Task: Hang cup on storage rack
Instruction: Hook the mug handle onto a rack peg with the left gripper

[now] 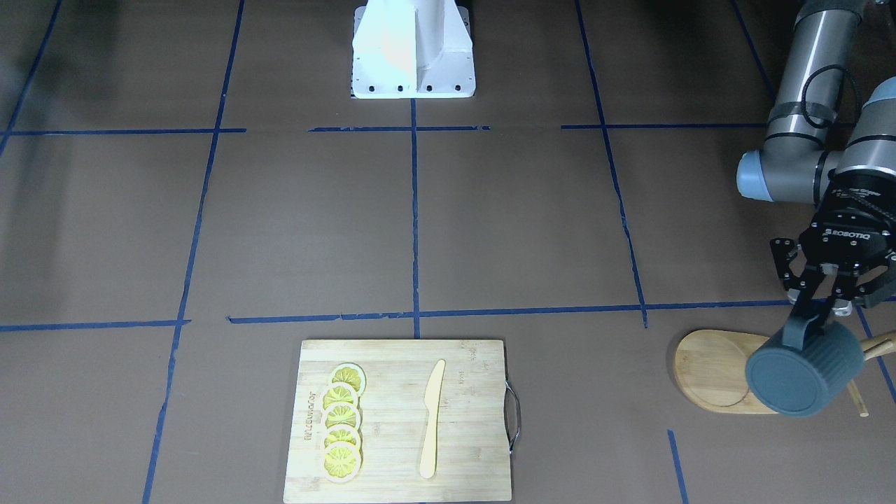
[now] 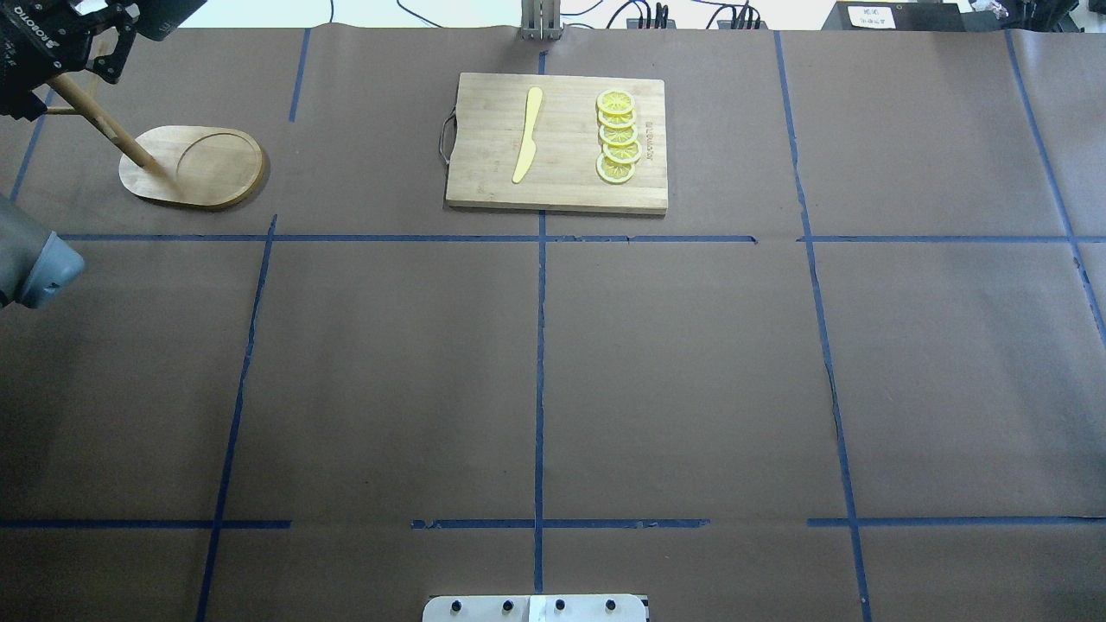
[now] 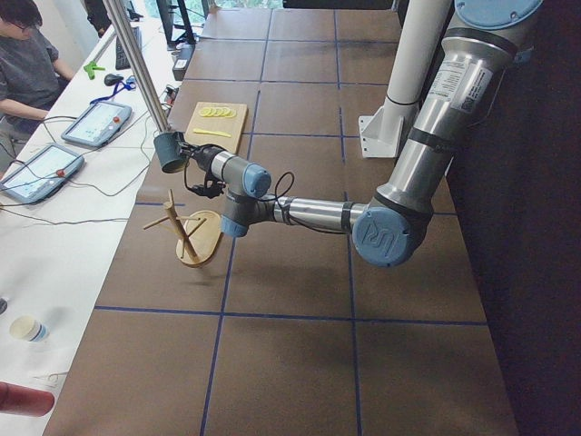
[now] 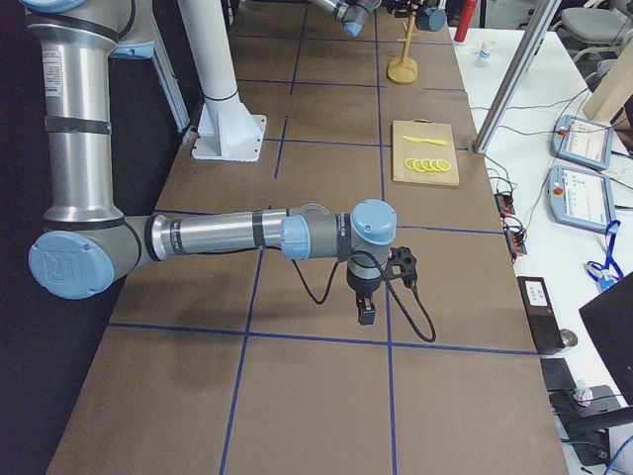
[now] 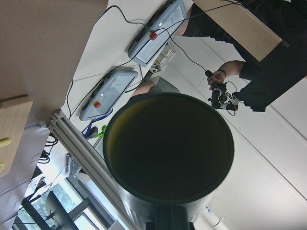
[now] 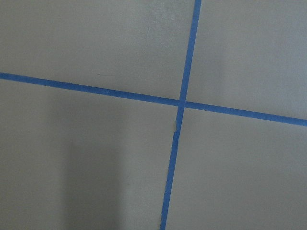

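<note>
My left gripper [image 1: 808, 334] is shut on the dark blue-grey cup [image 1: 805, 374] and holds it on its side in the air over the storage rack. The cup's flat bottom faces the front camera. In the left wrist view its dark open mouth [image 5: 168, 148] fills the middle. Its handle is between my left gripper's fingers. The bamboo rack's oval base [image 1: 710, 367] lies just beside and below the cup, with thin pegs [image 1: 857, 400] showing past it. From overhead the base [image 2: 194, 164] and post [image 2: 104, 125] show at far left. My right gripper [image 4: 366, 309] hangs over bare table; I cannot tell whether it is open.
A rectangular cutting board [image 1: 462, 420] with several lemon slices [image 1: 343, 420] and a yellow knife [image 1: 432, 420] lies mid-table at the operators' edge. The white robot base [image 1: 413, 52] stands opposite. Blue tape lines cross the brown table. Operators' tablets [image 3: 95, 123] lie beyond the edge.
</note>
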Tool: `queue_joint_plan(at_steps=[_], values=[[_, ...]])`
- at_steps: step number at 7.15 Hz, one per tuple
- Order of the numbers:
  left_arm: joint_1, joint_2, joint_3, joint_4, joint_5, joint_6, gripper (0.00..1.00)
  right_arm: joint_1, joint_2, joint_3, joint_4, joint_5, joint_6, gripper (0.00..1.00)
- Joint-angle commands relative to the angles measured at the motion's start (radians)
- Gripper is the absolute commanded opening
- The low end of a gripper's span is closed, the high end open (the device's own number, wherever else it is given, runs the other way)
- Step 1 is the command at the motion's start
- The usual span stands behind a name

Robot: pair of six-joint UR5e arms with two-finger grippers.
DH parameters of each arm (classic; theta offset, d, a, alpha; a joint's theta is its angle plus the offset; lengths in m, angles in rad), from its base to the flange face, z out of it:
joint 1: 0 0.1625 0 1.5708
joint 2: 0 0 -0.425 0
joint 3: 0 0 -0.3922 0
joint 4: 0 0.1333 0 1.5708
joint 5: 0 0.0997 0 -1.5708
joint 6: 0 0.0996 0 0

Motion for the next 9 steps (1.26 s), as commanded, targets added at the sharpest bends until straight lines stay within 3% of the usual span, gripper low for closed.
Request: queue_joint_plan(at_steps=[1, 9], values=[[-0.013, 0.038, 0.031, -0.057, 0.001, -0.025, 0.02, 0.000, 0.001, 0.003, 0.000, 0.000, 0.000, 1.00], [-0.022, 0.039, 0.233, -0.264, -0.001, -0.032, 0.02, 0.000, 0.005, 0.004, 0.000, 0.000, 0.002, 1.00]])
